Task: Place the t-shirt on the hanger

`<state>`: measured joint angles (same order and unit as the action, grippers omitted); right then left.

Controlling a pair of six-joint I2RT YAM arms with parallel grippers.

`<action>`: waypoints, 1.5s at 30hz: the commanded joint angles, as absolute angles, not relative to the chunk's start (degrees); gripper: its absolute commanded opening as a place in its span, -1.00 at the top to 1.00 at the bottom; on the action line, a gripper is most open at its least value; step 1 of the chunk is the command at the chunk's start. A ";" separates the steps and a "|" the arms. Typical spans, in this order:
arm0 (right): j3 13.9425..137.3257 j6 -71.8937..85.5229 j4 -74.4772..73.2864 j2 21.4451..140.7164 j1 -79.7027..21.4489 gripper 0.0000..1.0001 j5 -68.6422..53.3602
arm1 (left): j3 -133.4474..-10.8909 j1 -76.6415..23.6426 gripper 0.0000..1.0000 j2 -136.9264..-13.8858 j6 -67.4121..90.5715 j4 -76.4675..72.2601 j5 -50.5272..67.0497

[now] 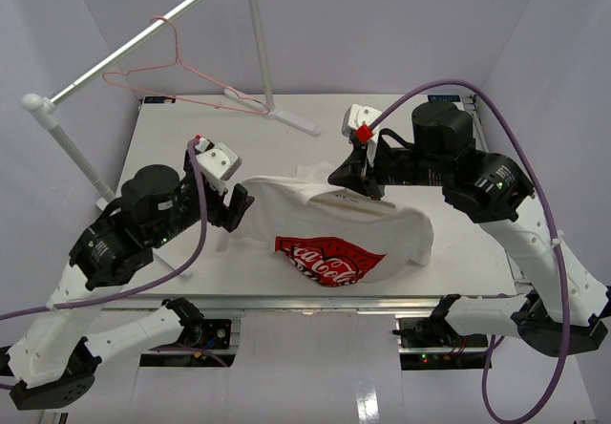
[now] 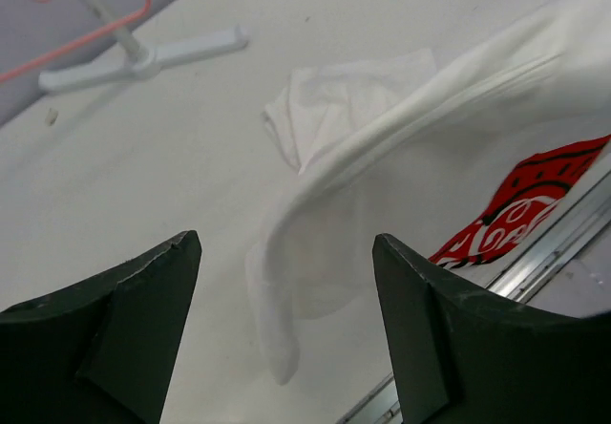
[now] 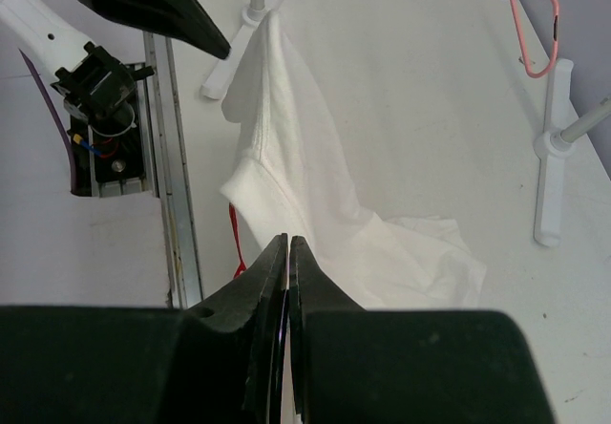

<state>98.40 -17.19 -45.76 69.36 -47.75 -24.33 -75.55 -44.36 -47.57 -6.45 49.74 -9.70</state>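
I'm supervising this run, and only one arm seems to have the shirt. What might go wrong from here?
The right pincer is shut on just a thin fold of the shirt, so it may slip out. The left pincer is open, holding nothing. The logo end lies by the rail and may snag.

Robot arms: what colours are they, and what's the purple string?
The left arm and right arm are white tubes with fat black round joints. The purple string is a cable, one looping along each arm. The jaws are dark and wedge-shaped, and each wrist carries a small white box with a red bit.
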 commanded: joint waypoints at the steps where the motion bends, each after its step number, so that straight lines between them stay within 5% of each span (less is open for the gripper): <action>1: 100.73 -18.07 -43.51 70.20 -47.64 0.85 -24.89 | -85.32 -44.30 -0.59 -47.59 -9.21 53.11 6.41; 12: 102.39 -20.29 -45.18 73.46 -47.65 0.85 -30.97 | -88.82 -45.17 -0.42 -57.32 -14.83 59.30 23.33; 30: 99.84 -22.41 -45.00 73.04 -47.71 0.85 -34.13 | -79.50 -45.26 -0.56 -57.15 -22.50 49.73 20.26; 45: 98.49 -22.19 -44.94 73.01 -47.66 0.85 -34.13 | -85.63 -45.26 -0.56 -56.37 -19.88 52.56 19.34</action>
